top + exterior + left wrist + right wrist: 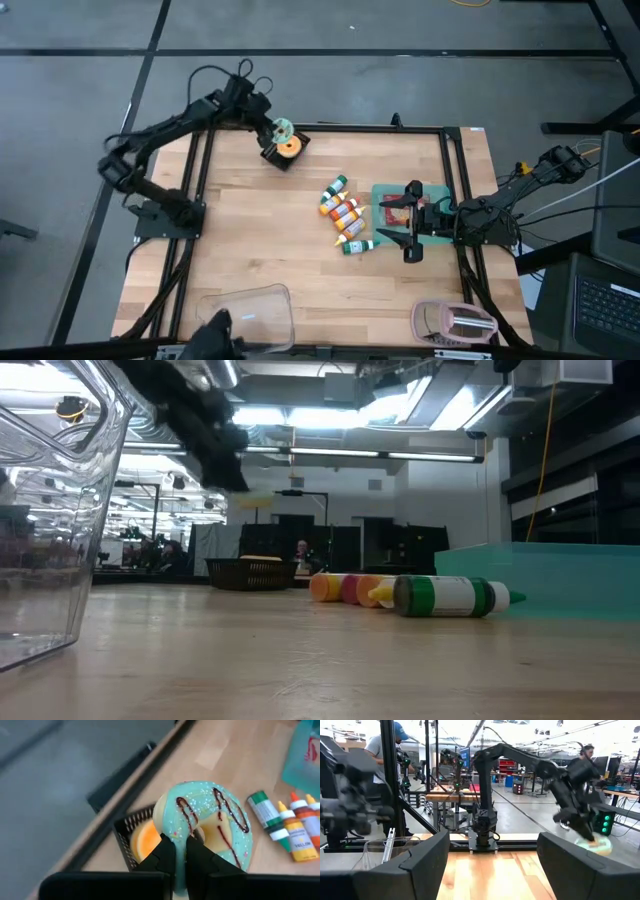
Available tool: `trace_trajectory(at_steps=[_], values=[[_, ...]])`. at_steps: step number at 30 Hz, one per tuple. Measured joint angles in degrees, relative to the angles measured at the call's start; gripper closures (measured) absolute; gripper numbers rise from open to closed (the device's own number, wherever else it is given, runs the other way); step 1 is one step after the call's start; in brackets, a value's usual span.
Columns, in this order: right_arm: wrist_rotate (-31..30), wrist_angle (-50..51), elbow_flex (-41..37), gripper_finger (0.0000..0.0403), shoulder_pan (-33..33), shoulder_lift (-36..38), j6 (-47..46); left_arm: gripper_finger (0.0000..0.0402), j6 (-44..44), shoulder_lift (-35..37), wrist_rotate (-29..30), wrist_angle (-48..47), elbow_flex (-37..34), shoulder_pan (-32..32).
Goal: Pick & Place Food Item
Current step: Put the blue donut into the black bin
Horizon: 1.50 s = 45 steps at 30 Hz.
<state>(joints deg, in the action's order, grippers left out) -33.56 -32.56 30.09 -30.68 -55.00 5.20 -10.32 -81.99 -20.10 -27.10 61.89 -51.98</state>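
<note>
Teal-iced donut (210,822) pinched by its rim in the left gripper (181,851) above the black basket (127,837); right gripper (492,862) wide open

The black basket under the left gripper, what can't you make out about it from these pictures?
- Black basket: in the left wrist view, the teal-iced donut held by the left gripper covers most of its inside; only one orange item shows.
- High view: basket too small to count its contents.
- Low view: the blurred arm is above the basket, whose side hides most of its inside there.
</note>
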Motion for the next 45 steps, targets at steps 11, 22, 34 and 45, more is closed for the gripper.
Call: trace_trajectory(at_steps=[11,22,34,45], values=[[0.0,0.0,0.0,0.0107,0.0,0.0,0.7,0.0385,1.0,-11.7,-2.1,4.6,0.0,-0.3],[0.7,0.0,0.0,0.0108,1.2,0.0,0.1,0.0384,3.6,-12.7,-2.5,4.0,0.0,-1.8],[1.7,0.0,0.0,0.0108,1.2,0.0,-0.1,0.0384,5.5,-12.7,-5.2,5.5,0.0,-1.6],[1.7,0.0,0.0,0.0108,1.2,0.0,0.0,0.0358,6.6,-12.7,-5.1,6.8,0.0,-0.9]])
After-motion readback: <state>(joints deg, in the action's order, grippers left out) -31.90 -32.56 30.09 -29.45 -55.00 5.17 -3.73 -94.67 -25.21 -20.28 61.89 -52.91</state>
